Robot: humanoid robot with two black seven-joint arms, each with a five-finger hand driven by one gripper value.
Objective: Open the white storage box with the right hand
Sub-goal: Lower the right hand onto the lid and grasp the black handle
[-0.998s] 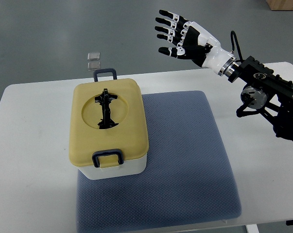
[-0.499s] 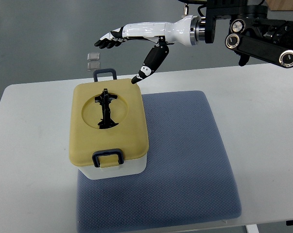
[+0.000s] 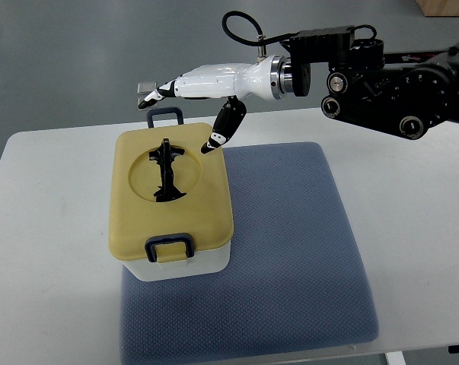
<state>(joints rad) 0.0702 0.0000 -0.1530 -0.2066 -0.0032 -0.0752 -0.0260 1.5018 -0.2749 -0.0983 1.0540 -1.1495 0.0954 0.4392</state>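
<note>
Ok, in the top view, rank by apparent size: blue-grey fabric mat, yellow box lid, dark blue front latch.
1. Blue-grey fabric mat
2. Yellow box lid, though nearer the camera
3. Dark blue front latch

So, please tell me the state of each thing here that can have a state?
White storage box: closed, yellow lid on.
Near latch: down.
Far latch: up.
Black handle: folded flat in the lid recess.
Right hand: open, fingers extended, above the box's far edge, holding nothing.
Left hand: not in view.
</note>
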